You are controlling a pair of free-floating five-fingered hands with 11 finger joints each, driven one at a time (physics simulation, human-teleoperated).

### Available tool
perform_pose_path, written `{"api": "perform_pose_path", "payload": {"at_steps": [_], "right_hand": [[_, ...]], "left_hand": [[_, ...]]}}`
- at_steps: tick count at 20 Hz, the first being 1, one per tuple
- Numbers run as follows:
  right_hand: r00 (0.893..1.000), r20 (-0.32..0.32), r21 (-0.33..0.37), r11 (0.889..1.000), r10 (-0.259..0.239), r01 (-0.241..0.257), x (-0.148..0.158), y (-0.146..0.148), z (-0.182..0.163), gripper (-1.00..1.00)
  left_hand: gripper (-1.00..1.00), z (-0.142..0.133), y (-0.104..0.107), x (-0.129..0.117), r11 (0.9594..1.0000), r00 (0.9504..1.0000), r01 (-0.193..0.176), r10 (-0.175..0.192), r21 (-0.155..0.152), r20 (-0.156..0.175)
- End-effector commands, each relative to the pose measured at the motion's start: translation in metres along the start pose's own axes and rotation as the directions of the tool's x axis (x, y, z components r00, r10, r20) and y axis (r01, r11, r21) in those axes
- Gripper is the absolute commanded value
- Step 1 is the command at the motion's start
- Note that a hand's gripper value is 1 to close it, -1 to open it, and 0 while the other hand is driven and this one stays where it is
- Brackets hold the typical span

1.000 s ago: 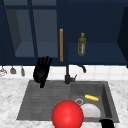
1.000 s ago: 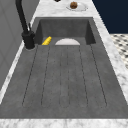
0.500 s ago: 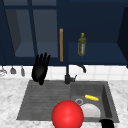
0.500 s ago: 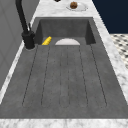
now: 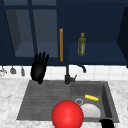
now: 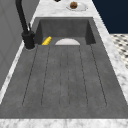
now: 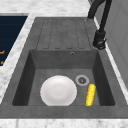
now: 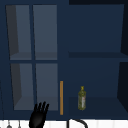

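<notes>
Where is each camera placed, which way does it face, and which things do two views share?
Front view: faces the sink from the front; left hand raised with straight fingers, right hand at the bottom edge.
Left side view: looks along the drainboard toward the basin; faucet at left.
Right side view: looks over the basin; white plate and corn cob inside.
Upper view: faces the wall cabinet; left hand at the bottom.
Shared: the olive bottle shows in front and upper views.
</notes>
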Motion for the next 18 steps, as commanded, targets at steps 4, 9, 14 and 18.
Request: {"api": "perform_pose_path", "payload": {"at_steps": [4, 9, 14, 18], "right_hand": [[1.0, 0.0, 0.0, 1.0, 0.0, 0.0, 0.0, 0.0, 0.0, 0.0], [1.0, 0.0, 0.0, 1.0, 0.0, 0.0, 0.0, 0.0, 0.0, 0.0], [1.0, 0.0, 0.0, 1.0, 0.0, 0.0, 0.0, 0.0, 0.0, 0.0], [1.0, 0.0, 0.0, 1.0, 0.0, 0.0, 0.0, 0.0, 0.0, 0.0]], "left_hand": [[-1.0, -0.0018, -0.0015, -0.0031, 0.9949, 0.9927, 0.056, -0.046, 0.084, -0.111], [-1.0, -0.0033, -0.0027, -0.0052, 0.9939, 0.9912, 0.063, -0.052, 0.091, -0.122], [-1.0, -0.0035, -0.0021, -0.0047, 0.9939, 0.9911, 0.041, -0.028, 0.102, -0.13], [-1.0, -0.0033, -0.0021, -0.0048, 0.9931, 0.9915, 0.029, -0.014, 0.114, -0.129]]}}
